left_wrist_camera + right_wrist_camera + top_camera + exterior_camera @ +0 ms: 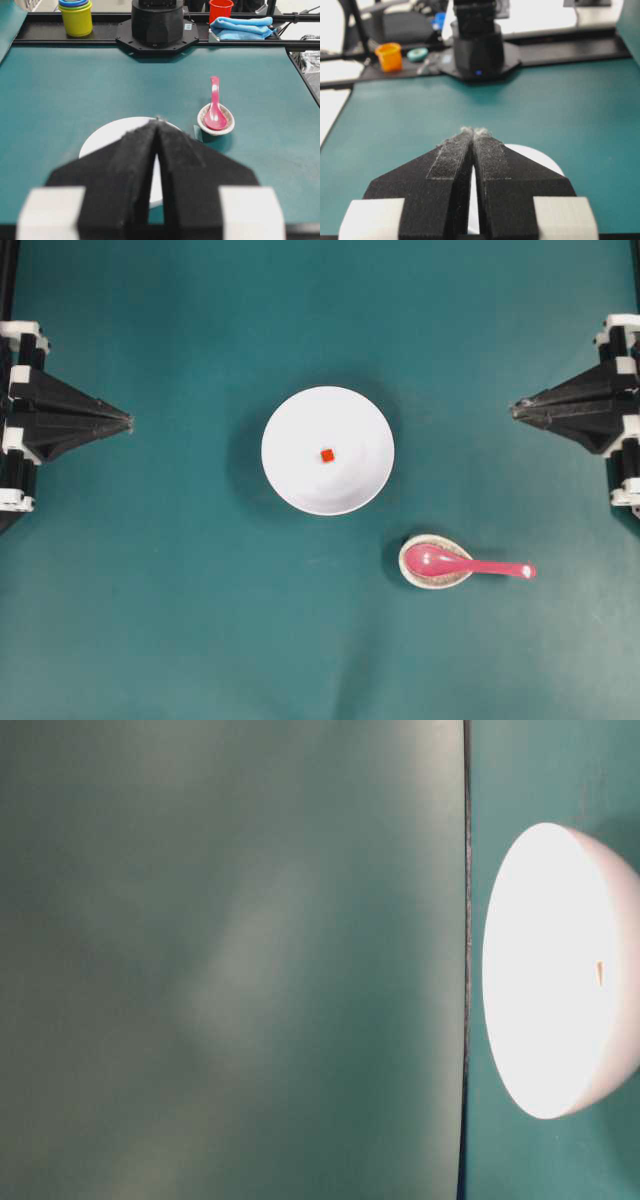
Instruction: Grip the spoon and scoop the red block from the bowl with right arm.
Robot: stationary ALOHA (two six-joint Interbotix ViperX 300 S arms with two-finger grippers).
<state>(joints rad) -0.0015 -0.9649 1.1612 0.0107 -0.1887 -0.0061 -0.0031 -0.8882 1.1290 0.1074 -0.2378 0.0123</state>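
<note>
Teal table (150, 620): spoon (460, 564) lies level, handle toward right pincer (514, 410).

Bowl (328, 450) at centre of the table (150, 620); block (327, 455) inside it at its middle. Small dish (436, 562) nearer the bottom-right corner, holding the spoon (465, 563), handle extending toward the right edge.

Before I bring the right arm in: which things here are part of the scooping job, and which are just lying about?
Job: spoon, red block, bowl, right gripper.
Lying about: speckled dish under the spoon, stacked cups, blue cloth, orange cup.
</note>
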